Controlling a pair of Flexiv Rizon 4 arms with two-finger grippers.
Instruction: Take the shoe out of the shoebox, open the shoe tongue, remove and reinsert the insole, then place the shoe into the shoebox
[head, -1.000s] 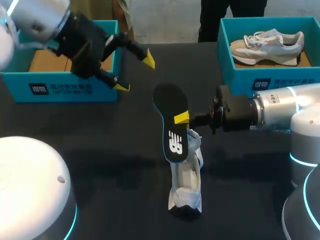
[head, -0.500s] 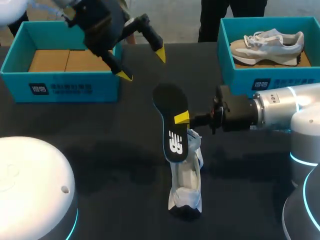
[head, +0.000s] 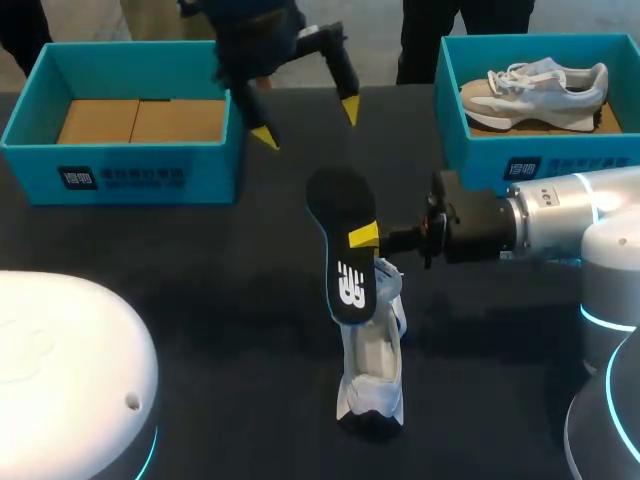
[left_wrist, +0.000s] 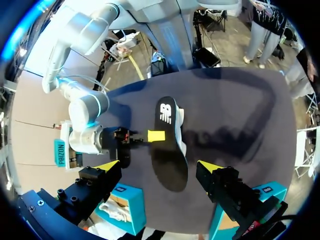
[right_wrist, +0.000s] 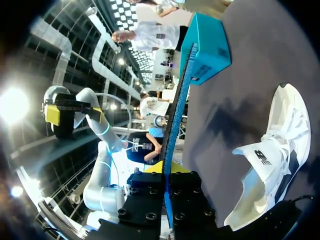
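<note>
The black insole (head: 345, 245) is held flat above the table's middle, and my right gripper (head: 364, 237) is shut on its rim from the right. Right under it the white shoe (head: 372, 360) lies on the dark table with its mouth open. In the right wrist view the insole (right_wrist: 175, 115) runs edge-on out of the right gripper (right_wrist: 167, 171), with the shoe (right_wrist: 272, 165) beside it. My left gripper (head: 307, 123) hangs open at the back of the table, above the insole's far end. Its wrist view looks down on the insole (left_wrist: 167, 145) ahead of the left gripper (left_wrist: 159, 166).
An empty teal shoebox (head: 120, 180) stands at the back left. A second teal shoebox (head: 520, 160) at the back right holds a grey shoe (head: 535, 88). My left arm's white base (head: 70, 370) fills the near left corner.
My left arm has swung to the right from over the left shoebox to behind the insole, its gripper still open. The right arm, insole and shoe have not moved.
</note>
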